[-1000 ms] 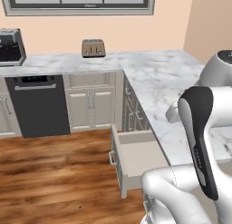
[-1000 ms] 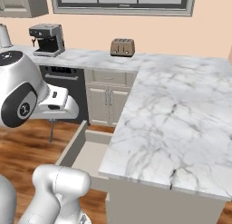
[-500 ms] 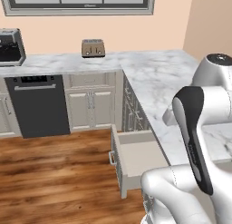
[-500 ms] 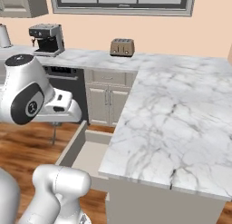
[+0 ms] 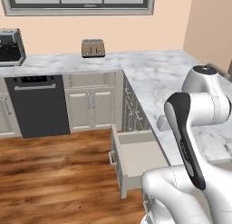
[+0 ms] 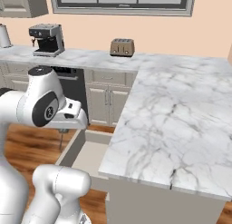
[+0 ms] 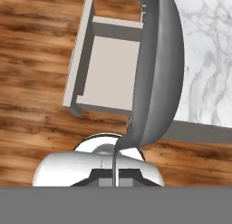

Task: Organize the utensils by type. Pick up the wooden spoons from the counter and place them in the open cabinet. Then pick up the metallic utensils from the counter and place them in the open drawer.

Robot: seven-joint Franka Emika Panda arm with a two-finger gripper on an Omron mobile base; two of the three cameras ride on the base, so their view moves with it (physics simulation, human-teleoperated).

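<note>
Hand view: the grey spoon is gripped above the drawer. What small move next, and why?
Probably ease the end effector down toward the shallow open drawer: it is shut on the silver-grey metallic spoon, whose bowl overlaps the drawer's edge beside the white marble counter.

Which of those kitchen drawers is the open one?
The open drawer is the one pulled out over the wood floor, just under the edge of the marble counter beside the robot. It shows a pale interior; the other fronts along the counter are shut flush.
</note>
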